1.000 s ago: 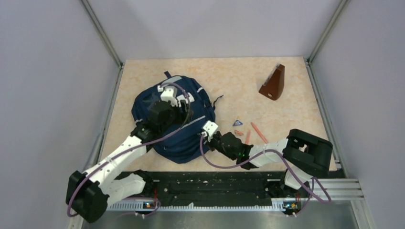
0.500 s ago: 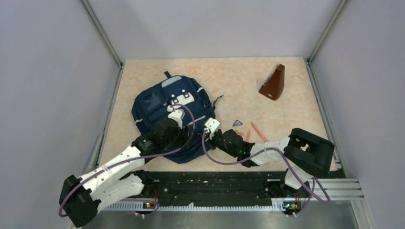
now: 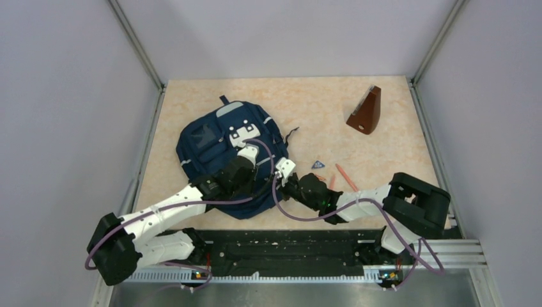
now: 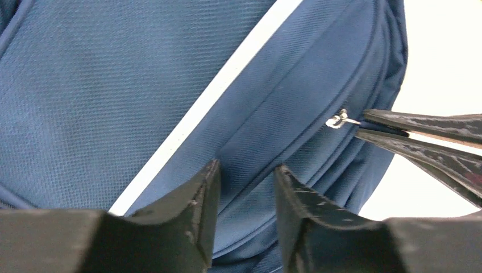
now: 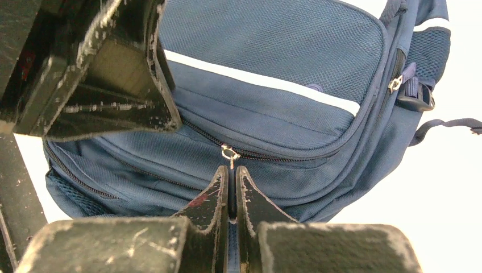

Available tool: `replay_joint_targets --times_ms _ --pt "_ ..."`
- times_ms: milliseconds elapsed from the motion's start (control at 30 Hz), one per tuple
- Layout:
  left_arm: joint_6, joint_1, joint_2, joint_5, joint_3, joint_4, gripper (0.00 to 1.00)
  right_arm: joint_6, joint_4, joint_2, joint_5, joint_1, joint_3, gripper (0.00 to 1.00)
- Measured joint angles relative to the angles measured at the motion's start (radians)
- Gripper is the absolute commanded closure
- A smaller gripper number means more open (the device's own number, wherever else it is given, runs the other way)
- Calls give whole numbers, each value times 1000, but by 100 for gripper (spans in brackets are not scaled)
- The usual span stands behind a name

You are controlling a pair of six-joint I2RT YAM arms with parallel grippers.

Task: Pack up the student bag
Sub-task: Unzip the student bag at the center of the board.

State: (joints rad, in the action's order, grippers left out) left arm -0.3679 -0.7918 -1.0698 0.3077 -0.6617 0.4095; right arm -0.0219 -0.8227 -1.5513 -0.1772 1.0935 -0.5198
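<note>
Right wrist view: the right gripper [image 5: 232, 169] has its jaws pressed together on the zipper pull [image 5: 230, 153] of the student bag [image 3: 214, 144], which lies flat on the left of the tabletop [image 3: 319, 105]. The left gripper [image 4: 246, 168] has its jaws spread just over the bag's fabric. That cloth looks soft and slack and will likely bunch, so pinch a fold beside the zipper.

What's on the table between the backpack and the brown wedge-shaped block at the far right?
Mostly bare table with a small blue triangle and a few orange pieces, seen in the top view, between the student bag and the brown wedge; the bag's strap end trails into it.
</note>
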Motion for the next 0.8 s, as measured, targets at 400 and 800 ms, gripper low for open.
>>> replay_joint_targets --times_ms 400,800 --pt "24 -6 -45 -89 -21 -70 100 -1 10 20 -6 -17 2 100" --pt "4 -5 -200 -193 -111 -175 86 42 0 66 -89 -18 57 100"
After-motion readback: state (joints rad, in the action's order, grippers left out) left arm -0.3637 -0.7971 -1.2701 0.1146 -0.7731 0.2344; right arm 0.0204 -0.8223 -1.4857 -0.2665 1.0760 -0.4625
